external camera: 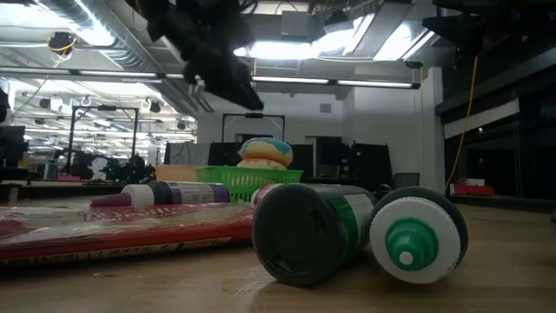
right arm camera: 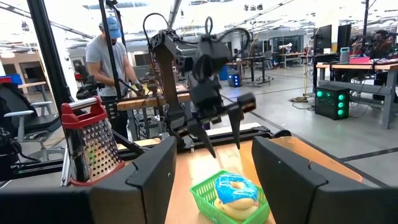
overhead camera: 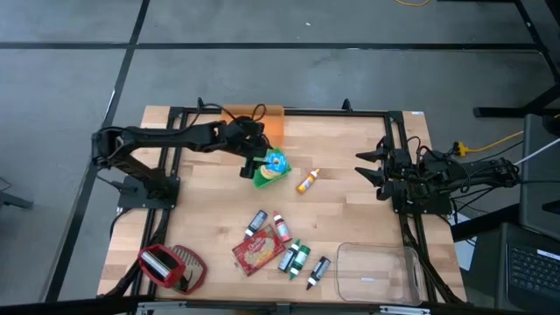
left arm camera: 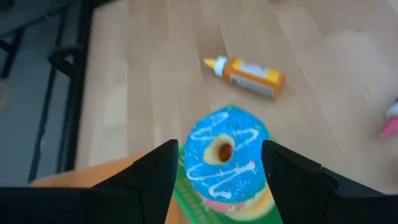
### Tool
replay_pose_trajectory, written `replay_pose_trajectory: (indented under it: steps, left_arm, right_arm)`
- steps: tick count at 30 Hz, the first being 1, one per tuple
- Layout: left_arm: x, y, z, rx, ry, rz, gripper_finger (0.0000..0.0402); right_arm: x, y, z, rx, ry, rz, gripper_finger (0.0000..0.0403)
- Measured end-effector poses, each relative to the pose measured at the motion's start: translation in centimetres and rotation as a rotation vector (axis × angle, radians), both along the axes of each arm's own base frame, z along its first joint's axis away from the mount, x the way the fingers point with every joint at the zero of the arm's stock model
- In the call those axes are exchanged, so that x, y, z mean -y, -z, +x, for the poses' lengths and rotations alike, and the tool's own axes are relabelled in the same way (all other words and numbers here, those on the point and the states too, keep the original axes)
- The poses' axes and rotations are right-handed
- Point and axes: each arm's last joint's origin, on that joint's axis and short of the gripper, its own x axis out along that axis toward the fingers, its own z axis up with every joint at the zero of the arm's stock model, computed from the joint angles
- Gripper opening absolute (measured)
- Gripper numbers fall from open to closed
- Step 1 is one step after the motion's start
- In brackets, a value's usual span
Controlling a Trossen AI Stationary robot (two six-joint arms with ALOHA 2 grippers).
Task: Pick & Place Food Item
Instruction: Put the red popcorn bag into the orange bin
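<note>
High view: left gripper (overhead camera: 254, 163) over the back-middle of the table (overhead camera: 350, 219), right at the green basket (overhead camera: 269, 176) holding the blue-iced donut (overhead camera: 276, 162); right gripper (overhead camera: 372, 171) parked well apart at the right edge, nothing in it. Orange glue bottle (overhead camera: 307, 181) near the basket; paint tubes (overhead camera: 293, 256), red packet (overhead camera: 255, 253), clear bin (overhead camera: 376, 271) and grater (overhead camera: 166, 265) toward the front, untouched. Low view: donut (external camera: 265, 151) seated in basket (external camera: 248, 182), riding above the rim; left gripper (external camera: 228, 80) above and clear of it, no contact. Left wrist view: fingers (left arm camera: 158, 171) spread wide either side of the donut (left arm camera: 229, 158), not touching, donut resting free in the basket (left arm camera: 189, 202). Right wrist view: same story, left gripper (right arm camera: 219, 127) splayed wide above the donut (right arm camera: 236, 190) in basket (right arm camera: 214, 202); right claw's own fingers (right arm camera: 149, 180) part open, empty; person at a bench beyond the table. Progress call: looks placed and let go, only arm retreat left, assuming basket is the target. Orientation: donut flat-ish, icing and hole facing up, slight tilt; round, so no real long axis.
</note>
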Motion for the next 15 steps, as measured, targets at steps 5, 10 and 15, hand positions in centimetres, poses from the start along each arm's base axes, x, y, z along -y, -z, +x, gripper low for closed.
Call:
replay_pose_trajectory:
  steps: [5, 10, 15]
  left_arm:
    - [1.2, -0.7, 0.0, 0.024, 0.028, -0.012, 0.0226]
    - [4.2, -0.7, 0.5, 0.026, 0.088, -0.061, 0.0223]
    - [8.3, -0.7, 0.8, 0.019, 0.131, -0.033, 0.0216]
  right_arm:
    - [0.0, 0.0, 0.0, 0.001, 0.0, 0.001, 0.0213]
    - [0.0, 0.0, 0.0, 0.001, 0.0, 0.001, 0.0213]
    - [0.0, 0.0, 0.0, 0.001, 0.0, 0.001, 0.0213]
